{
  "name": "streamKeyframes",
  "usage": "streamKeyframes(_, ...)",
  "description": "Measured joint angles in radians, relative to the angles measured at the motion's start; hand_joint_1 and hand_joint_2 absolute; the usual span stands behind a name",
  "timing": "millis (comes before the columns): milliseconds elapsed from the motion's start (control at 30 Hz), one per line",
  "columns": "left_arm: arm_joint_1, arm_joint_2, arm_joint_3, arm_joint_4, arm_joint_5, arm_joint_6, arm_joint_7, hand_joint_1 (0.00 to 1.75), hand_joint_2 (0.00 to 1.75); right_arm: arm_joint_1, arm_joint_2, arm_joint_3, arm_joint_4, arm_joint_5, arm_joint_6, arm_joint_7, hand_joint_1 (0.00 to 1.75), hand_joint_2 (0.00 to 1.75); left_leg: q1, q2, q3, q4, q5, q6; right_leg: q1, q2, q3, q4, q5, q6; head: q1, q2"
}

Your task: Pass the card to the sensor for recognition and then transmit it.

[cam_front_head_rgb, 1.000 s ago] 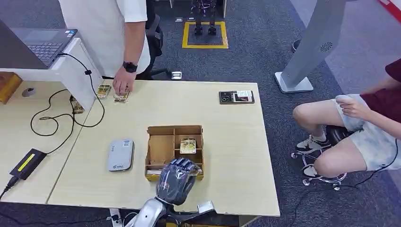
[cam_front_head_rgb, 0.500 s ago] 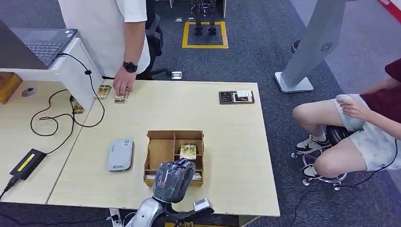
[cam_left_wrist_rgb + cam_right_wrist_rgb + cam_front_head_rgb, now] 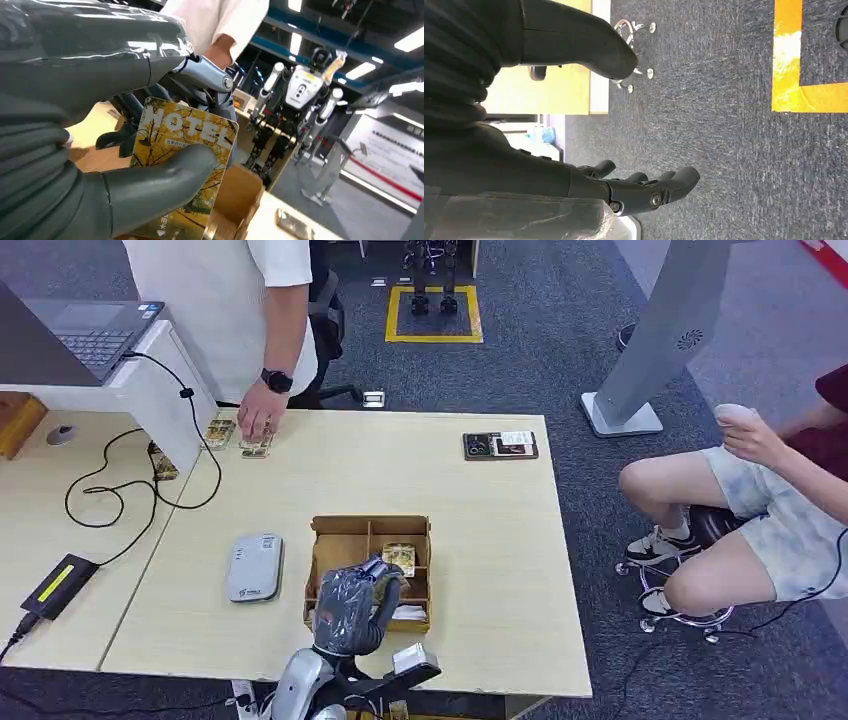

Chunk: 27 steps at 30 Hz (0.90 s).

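The left hand (image 3: 352,605) is seen at the lower centre of the head view, raised on its silver arm over the near edge of the cardboard box (image 3: 369,571). In the left wrist view the hand (image 3: 75,150) is closed on a card (image 3: 182,165): the thick thumb is pressed across the card's printed face and the darker fingers (image 3: 205,82) are curled behind its far edge. The card is yellow with foliage and the word HOTEL, and it is held just above the box. In the head view the held card is partly hidden behind the hand.

Another card (image 3: 398,558) lies in a compartment on the right side of the box, partly covered by the fingertips. The near part of the box is hidden by the hand.

The right hand (image 3: 589,150) is seen in the right wrist view hanging over grey carpet (image 3: 704,100), with the thumb set apart from the loosely extended fingers and nothing held.

On the bench (image 3: 480,540), a grey sensor (image 3: 255,566) lies just left of the box. At the upper left, a person's hand (image 3: 257,420) rests on small cards (image 3: 255,447) at the far edge of the bench. A dark flat item (image 3: 500,444) lies at the far right edge; its details are too small to read. A seated person (image 3: 760,510) is cut off by the right edge of the frame.
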Motion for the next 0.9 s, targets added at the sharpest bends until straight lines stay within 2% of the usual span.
streamKeyframes(100,-0.009,-0.013,0.034,-0.025,0.037,0.000,-0.032,1.75,1.75,-0.001,0.000,0.006,0.002,0.000,-0.006,0.000,0.00,1.75,0.000,0.000,0.000,0.000,0.000,0.000,0.000,0.000,0.000,0.000,0.000,0.000,0.000,0.000)
streamKeyframes(167,-0.043,-0.013,0.048,-0.030,0.079,0.000,-0.032,1.75,1.75,-0.002,0.000,0.012,0.006,0.000,-0.011,0.003,0.00,1.75,0.000,0.000,0.000,0.000,0.000,0.000,0.000,0.000,0.000,0.000,0.000,0.000,0.000,0.000)
streamKeyframes(367,-0.159,0.005,0.055,-0.032,0.128,-0.004,0.023,1.75,1.75,-0.004,-0.003,0.037,0.017,0.000,-0.014,0.008,0.00,1.75,0.000,0.000,0.000,0.000,0.001,0.000,0.000,0.000,0.001,0.000,0.001,0.000,0.000,0.000)
streamKeyframes(667,-0.204,0.022,0.055,-0.032,0.130,-0.003,0.036,1.75,1.75,-0.005,-0.008,0.055,0.028,0.000,-0.015,0.009,0.00,1.75,0.000,0.000,0.000,0.000,0.000,0.000,0.000,0.000,0.000,0.000,0.001,0.000,0.000,0.000)
streamKeyframes(800,-0.278,0.031,0.055,-0.030,0.147,-0.032,0.080,1.75,1.75,-0.009,-0.013,0.067,0.034,0.000,-0.015,0.010,0.00,1.75,0.000,0.000,0.000,0.000,0.001,0.000,0.000,0.000,0.000,0.000,0.001,0.000,0.000,0.000)
streamKeyframes(900,-0.369,0.040,0.055,-0.005,0.129,-0.064,0.129,1.75,1.75,-0.015,-0.019,0.082,0.043,0.000,-0.013,0.011,0.00,1.75,0.000,0.000,0.000,0.000,0.002,0.000,0.000,0.000,0.000,0.000,0.003,0.000,0.000,0.000)
